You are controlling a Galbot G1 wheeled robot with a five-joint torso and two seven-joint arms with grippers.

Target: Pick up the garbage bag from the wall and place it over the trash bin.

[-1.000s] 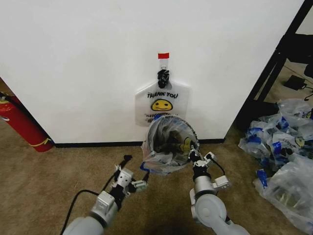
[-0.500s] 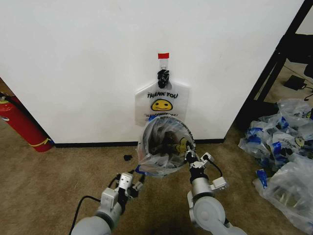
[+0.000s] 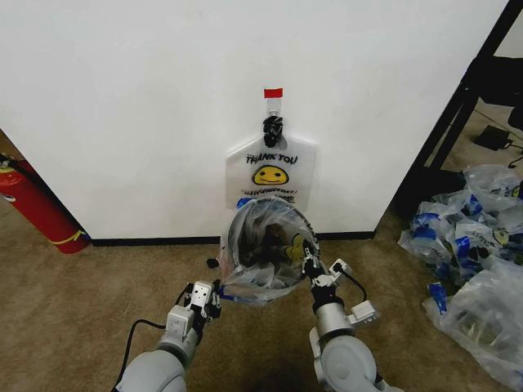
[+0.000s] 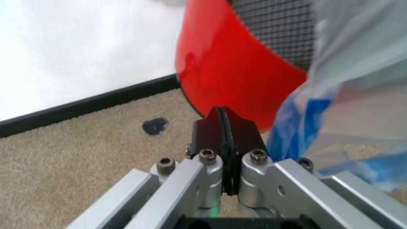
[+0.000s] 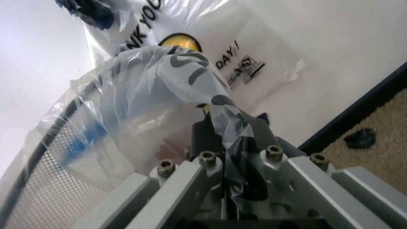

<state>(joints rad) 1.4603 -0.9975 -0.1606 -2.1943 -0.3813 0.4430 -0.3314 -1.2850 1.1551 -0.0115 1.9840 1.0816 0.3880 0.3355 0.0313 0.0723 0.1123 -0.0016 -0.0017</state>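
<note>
The garbage bag [image 3: 260, 278], thin clear plastic with blue patches, is draped over the rim of the round mesh trash bin [image 3: 270, 242] standing before the white wall [image 3: 131, 106]. My right gripper [image 3: 311, 263] is at the bin's right rim, shut on a fold of the garbage bag [image 5: 222, 112] that drapes over its fingers. My left gripper [image 3: 206, 296] is low at the bin's left side, shut with nothing between its fingers [image 4: 222, 136], just short of the bin's red base [image 4: 229, 71] and beside a blue patch [image 4: 292, 131].
A second smiley "THANK YOU" bag [image 3: 270, 173] hangs from the hook [image 3: 272, 124] under a red tape mark [image 3: 273, 92]. A red fire extinguisher [image 3: 37, 208] stands at left, a pile of clear bags [image 3: 474, 245] at right. A small dark scrap [image 3: 212, 263] lies on the carpet.
The bin with the bag on it has shifted left and toward me. My left gripper has closed and drawn back; the right gripper moved back with the bag.
</note>
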